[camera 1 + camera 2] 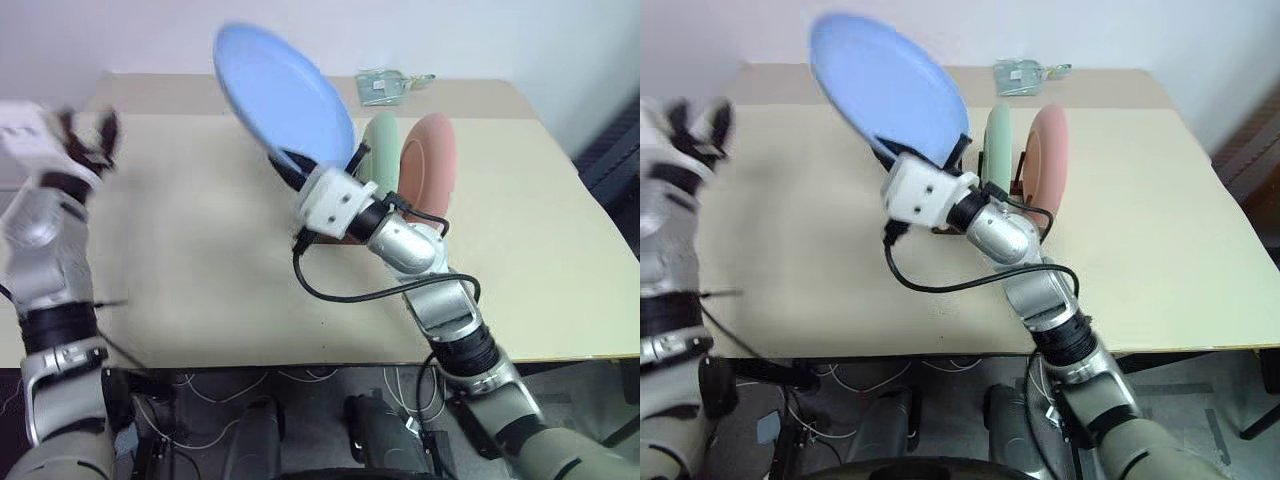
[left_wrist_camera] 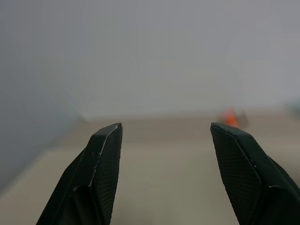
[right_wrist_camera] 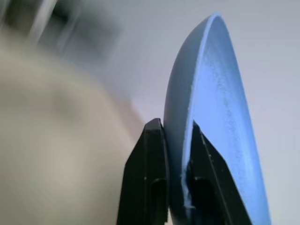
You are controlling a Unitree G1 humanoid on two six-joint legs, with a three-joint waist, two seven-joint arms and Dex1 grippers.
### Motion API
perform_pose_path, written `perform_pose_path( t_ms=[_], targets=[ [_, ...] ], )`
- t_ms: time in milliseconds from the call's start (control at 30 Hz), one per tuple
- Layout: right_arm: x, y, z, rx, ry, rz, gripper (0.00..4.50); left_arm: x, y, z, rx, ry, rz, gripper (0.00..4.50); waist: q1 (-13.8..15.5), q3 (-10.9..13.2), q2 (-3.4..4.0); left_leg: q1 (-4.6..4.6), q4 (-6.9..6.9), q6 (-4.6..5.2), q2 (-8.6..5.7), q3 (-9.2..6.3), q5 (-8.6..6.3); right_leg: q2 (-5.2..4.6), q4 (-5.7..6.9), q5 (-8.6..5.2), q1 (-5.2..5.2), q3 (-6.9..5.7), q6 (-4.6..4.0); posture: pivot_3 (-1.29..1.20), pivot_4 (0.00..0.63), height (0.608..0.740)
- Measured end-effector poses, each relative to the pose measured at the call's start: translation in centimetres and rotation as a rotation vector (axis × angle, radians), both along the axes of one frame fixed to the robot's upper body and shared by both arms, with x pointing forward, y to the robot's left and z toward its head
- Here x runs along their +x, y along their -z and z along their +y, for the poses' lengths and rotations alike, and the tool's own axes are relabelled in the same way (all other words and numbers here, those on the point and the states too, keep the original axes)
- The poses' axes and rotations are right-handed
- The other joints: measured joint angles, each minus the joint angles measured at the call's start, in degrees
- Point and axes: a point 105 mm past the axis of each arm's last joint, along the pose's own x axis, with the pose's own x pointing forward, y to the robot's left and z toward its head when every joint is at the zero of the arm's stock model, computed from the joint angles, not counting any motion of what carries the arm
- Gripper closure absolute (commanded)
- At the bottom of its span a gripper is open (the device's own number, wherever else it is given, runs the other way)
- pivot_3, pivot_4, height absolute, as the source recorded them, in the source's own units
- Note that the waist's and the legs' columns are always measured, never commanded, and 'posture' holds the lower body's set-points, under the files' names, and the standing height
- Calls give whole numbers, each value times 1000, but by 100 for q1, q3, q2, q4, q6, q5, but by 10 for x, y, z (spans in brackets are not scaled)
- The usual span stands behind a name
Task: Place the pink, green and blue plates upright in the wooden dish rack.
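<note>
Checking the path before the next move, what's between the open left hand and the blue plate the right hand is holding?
Nothing: in the left eye view, bare table separates the left hand from the blue plate in the right hand.

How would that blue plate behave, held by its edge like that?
The blue plate looks stiff: it holds its shape though pinched only at the rim by the right gripper's fingers. It seems light. Its smooth surface might let it slip or pivot.

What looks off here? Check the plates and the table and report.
Nothing is spilled or broken. The green plate and pink plate stand upright in the rack. The blue plate is off the table, tilted, pinched at its rim by the right gripper. A small packet lies at the table's far edge.
</note>
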Motion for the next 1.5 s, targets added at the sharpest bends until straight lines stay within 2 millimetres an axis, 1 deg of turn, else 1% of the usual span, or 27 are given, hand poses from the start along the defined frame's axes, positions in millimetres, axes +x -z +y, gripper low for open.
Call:
perform_pose_path(
  t_ms=[33,67,100,133,200,267,300,400,567,767,1033,1167,1333,1467,1500],
  targets=[
    [-4,-6,-1,87,-45,63,4500,-1,23,-14,41,59,66,1457,14,-1,-2,0,1,0,0,0,0,-2,-1,-2,2,-1,-4,0,150,732],
    [-6,-9,-2,153,-82,121,4500,-2,40,-27,63,114,112,1457,24,-1,-1,-1,2,-1,0,0,0,-4,-2,-8,2,-1,-17,0,150,732],
    [-6,-11,-6,219,-110,186,4500,-4,53,-41,66,171,141,1457,38,-2,-3,-2,2,-2,1,0,0,-7,-2,-10,2,-2,-21,0,150,732],
    [-5,-12,-9,284,-129,248,4500,-6,62,-55,62,221,157,1457,40,-2,-3,-2,3,-2,1,0,1,-9,-1,-8,1,-3,-23,0,150,732],
    [-2,-10,-13,376,-155,353,4500,-9,66,-77,69,303,161,1457,28,-2,-3,-2,3,-3,3,0,1,-9,-1,-6,-3,-3,-28,0,150,732],
    [0,-6,-15,409,-166,426,4500,-12,64,-95,112,373,145,1457,5,-1,0,-2,-3,-3,4,2,1,-10,-1,-6,-7,-3,-30,0,150,732],
    [1,-5,-15,418,-167,453,4500,-13,62,-102,121,398,134,1457,-12,-1,2,-1,-7,-3,4,4,1,-10,-2,-6,-10,-2,-31,0,150,732],
    [1,1,-15,437,-168,512,4500,-16,65,-115,120,442,132,1457,-30,-1,3,1,-23,-2,6,3,2,-6,-1,-6,-17,-2,-30,0,150,732],
    [4,8,-19,479,-156,593,4500,-18,71,-118,111,461,160,1457,-19,-1,3,1,-29,-1,7,2,2,0,-1,-6,-20,-2,-28,0,150,732],
    [7,13,-25,537,-121,655,4500,-22,69,-122,115,490,167,1457,-15,-1,3,1,-29,-1,6,2,2,0,-3,-6,-19,-2,-28,0,150,732],
    [16,16,-39,631,-26,707,4500,-27,66,-128,112,530,174,1457,-16,-1,3,1,-29,-1,6,2,2,0,-4,-7,-19,-1,-28,0,150,732],
    [20,20,-42,661,3,742,4500,-28,66,-133,112,552,177,1457,-15,-1,3,1,-29,-1,6,2,2,0,-5,-7,-19,-1,-29,0,150,732],
    [30,31,-47,700,38,823,4500,-29,67,-134,105,556,182,1457,-11,-1,3,1,-29,0,7,2,2,0,-7,-7,-18,-1,-29,0,150,732],
    [46,34,-49,703,84,876,4500,-29,67,-137,99,565,180,1457,-15,0,5,1,-29,0,7,2,3,1,-6,-7,-19,-1,-29,0,150,732],
    [48,32,-48,703,84,879,4131,-29,67,-138,98,565,180,1415,-15,0,5,0,-30,0,7,2,3,1,-7,-7,-20,0,-29,0,150,732]
  ],
)
